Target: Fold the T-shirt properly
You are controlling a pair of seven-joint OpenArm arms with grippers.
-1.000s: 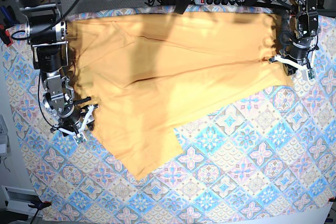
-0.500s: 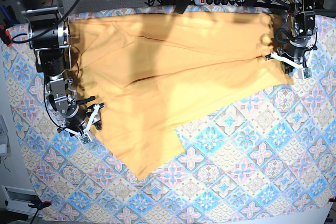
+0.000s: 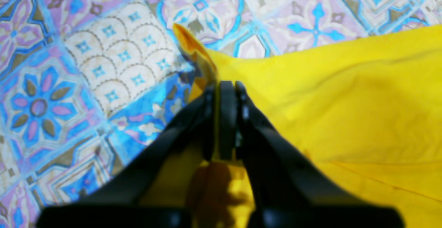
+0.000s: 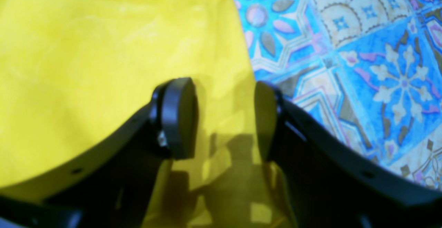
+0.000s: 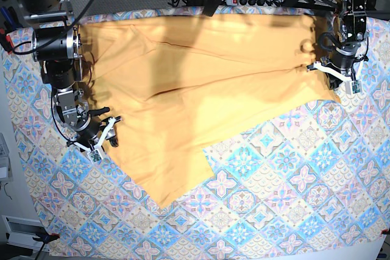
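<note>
Cloth at the far right corner of the T-shirt (image 5: 201, 83) is held up by the left gripper (image 3: 223, 93), its fingers (image 3: 226, 117) clamped together on a pinch of hem, which suggests a fold is starting. The right gripper (image 4: 224, 114) has lowered over the shirt's opposite edge, its fingers (image 4: 178, 117) apart, straddling that edge, gripping nothing.
</note>
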